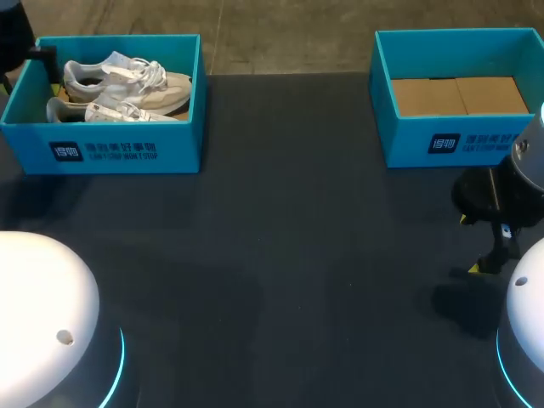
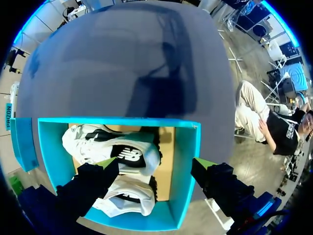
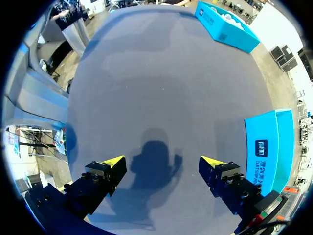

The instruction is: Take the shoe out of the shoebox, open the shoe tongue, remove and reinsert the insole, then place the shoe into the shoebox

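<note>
A turquoise shoebox [image 1: 127,149] stands at the table's far left with two white sneakers [image 1: 127,81] lying side by side in it. In the left wrist view my left gripper [image 2: 154,165] hangs open above this shoebox [image 2: 188,156], its fingers spread over the sneakers [image 2: 115,152] without touching them. Over bare table near the right edge, my right gripper [image 1: 469,245] stands open and empty. The right wrist view shows only dark tabletop between the fingers of the right gripper [image 3: 161,162].
A second turquoise box [image 1: 459,140] [image 3: 266,152] with only a cardboard floor sits at the far right, beside the right gripper. White arm bases [image 1: 38,314] [image 1: 527,331] fill the near corners. Dark tabletop [image 1: 280,238] lies between the boxes.
</note>
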Robot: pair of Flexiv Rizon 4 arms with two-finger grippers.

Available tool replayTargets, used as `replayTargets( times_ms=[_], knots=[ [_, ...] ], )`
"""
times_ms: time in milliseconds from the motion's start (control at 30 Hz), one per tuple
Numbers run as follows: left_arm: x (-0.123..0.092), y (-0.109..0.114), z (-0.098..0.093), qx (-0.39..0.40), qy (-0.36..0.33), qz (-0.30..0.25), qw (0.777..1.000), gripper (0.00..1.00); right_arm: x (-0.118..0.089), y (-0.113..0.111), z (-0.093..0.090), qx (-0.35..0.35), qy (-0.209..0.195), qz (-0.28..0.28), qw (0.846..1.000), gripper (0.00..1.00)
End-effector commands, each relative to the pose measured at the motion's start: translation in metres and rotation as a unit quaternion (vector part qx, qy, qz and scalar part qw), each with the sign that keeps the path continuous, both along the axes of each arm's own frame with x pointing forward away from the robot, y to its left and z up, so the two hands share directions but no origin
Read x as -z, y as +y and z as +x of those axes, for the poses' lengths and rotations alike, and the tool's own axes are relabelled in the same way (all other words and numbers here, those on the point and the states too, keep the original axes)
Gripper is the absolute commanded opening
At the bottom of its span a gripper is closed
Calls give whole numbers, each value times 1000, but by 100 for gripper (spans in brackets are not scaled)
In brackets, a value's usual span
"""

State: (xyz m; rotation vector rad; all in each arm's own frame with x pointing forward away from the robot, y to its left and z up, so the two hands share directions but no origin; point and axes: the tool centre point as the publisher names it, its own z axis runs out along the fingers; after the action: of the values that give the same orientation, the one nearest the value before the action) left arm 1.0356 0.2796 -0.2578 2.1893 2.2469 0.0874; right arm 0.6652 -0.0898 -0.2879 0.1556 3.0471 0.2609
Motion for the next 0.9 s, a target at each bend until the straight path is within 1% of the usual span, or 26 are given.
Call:
replayTargets(
  times_ms=[33, 200, 333, 900],
  knots=[
    [9, 4, 6, 15, 15, -26, 999, 100, 0, -1, -2, 0, -2, 0, 1000, 100],
    [19, 8, 18, 23, 26, -25, 999, 100, 0, -1, -2, 0, -2, 0, 1000, 100],
    [24, 11, 23, 30, 28, -22, 999, 100, 0, -1, -2, 0, -2, 0, 1000, 100],
    [55, 8, 26, 58, 30, -21, 998, 100, 0, -1, -2, 0, -2, 0, 1000, 100]
  ],
)
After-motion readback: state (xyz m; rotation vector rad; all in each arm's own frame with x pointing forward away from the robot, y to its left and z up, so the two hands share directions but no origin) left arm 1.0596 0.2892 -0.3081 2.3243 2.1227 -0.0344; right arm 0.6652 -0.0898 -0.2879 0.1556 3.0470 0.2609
